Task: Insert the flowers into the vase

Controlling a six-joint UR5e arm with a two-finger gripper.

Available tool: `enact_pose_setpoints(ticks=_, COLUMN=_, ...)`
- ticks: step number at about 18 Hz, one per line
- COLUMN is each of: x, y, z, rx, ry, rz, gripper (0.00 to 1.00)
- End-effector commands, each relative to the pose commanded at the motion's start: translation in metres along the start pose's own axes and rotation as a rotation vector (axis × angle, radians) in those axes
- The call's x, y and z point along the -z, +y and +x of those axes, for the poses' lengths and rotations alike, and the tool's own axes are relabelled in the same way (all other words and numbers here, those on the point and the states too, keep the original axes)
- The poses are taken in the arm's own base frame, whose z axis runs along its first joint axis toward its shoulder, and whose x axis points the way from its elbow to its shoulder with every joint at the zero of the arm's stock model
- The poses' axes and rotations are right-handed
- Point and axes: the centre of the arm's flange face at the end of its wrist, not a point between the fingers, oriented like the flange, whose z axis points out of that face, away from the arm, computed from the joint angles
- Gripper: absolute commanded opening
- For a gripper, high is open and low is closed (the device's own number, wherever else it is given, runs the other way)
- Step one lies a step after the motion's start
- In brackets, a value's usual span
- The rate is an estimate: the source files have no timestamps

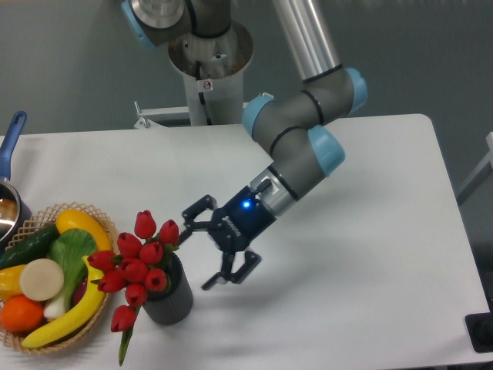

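Observation:
The red tulip flowers (139, 258) stand in the dark grey ribbed vase (171, 299) at the front left of the table, leaning left, with one bud and a green leaf drooping over the vase's side toward the table. My gripper (204, 245) is open and holds nothing. It sits just right of the bunch, apart from it, with one finger up near the top buds and the other lower, right of the vase.
A wicker basket (94, 324) of toy fruit and vegetables sits right beside the vase on its left. A pot with a blue handle (11, 139) is at the far left edge. The robot's base (209, 62) stands behind the table.

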Motion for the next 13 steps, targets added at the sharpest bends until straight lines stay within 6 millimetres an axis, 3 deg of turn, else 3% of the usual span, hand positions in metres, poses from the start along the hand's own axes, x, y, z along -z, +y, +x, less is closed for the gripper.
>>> enact_pose_setpoints(ticks=2, x=0.014, y=0.002, z=-0.014, rx=-0.008, ry=-0.045, rz=-0.077, gripper=1.0)
enact_pose_setpoints(ticks=4, x=0.038, y=0.02, z=-0.023, rx=-0.004, ry=-0.127, rz=-0.293, gripper=1.0)
enact_pose_setpoints(ticks=8, x=0.086, y=-0.004, z=-0.025, rx=0.017, ry=-0.28, rz=-0.529, gripper=1.0)
enact_pose_setpoints(ticks=10, x=0.115, y=-0.016, z=-0.014, rx=0.027, ry=-0.314, rz=-0.632, gripper=1.0)
enact_pose_setpoints(ticks=13, x=0.143, y=-0.017, z=0.005, rx=-0.036, ry=-0.254, rz=-0.805, gripper=1.0)
